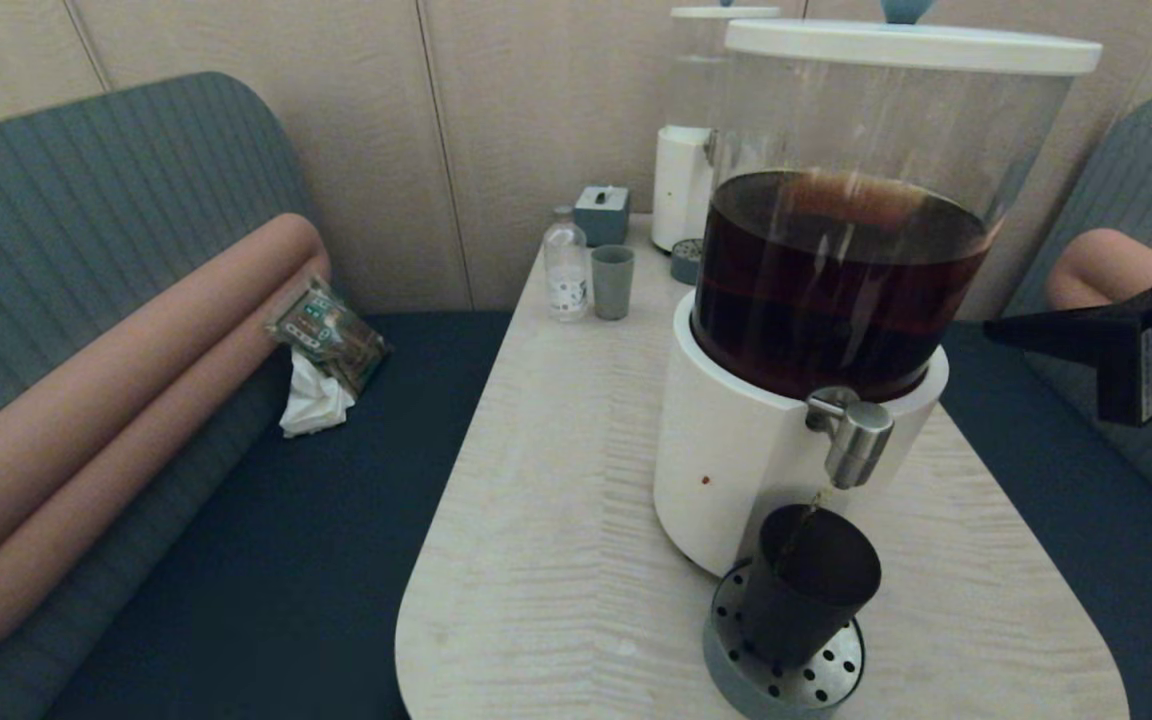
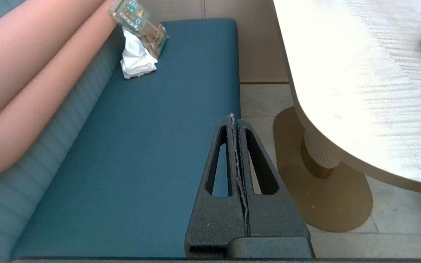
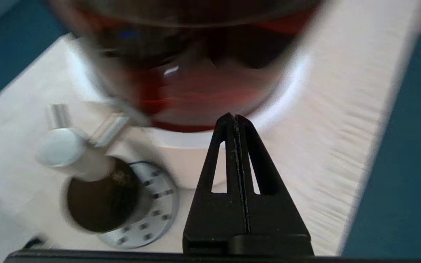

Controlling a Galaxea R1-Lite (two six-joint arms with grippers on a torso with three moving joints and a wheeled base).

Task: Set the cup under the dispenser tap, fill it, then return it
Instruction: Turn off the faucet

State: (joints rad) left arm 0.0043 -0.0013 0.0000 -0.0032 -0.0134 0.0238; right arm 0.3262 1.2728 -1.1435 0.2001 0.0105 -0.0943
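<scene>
Worktop (image 1: 556, 500) carries the big dispenser (image 1: 736, 470) near its right front – clear tank more than half full of dark brown liquid, white base. A thin stream runs from the dispenser tap (image 1: 856, 440) into the cup (image 1: 811, 590), which stands on the round perforated drip tray (image 1: 821, 680) right under the spout, close against the base. Main risk – overflow: the tap looks open with nothing on it, so if the right gripper (image 1: 996, 332) is late getting back to shut it, liquid tops the rim, floods the shallow tray and spreads on the worktop. That gripper hangs off to the right of the tank, jaws clenched on nothing, well apart from tap and cup. In the right wrist view the tip (image 3: 234, 118) points at the white base, with the tap and cup off to one side, so a hurried return could knock the tank or clip the tap lever sideways. Second risk: the cup sits toward the tray's far side, and a grab on a full tapered tumbler may slip or slosh. Fill level cannot be read from here. Left gripper (image 2: 234, 120) is parked beside the worktop above the bench seat (image 2: 141, 146), jaws clenched, empty. Small grey-green cup (image 1: 612, 282) and bottle (image 1: 566, 268) at the back are out of the way.
</scene>
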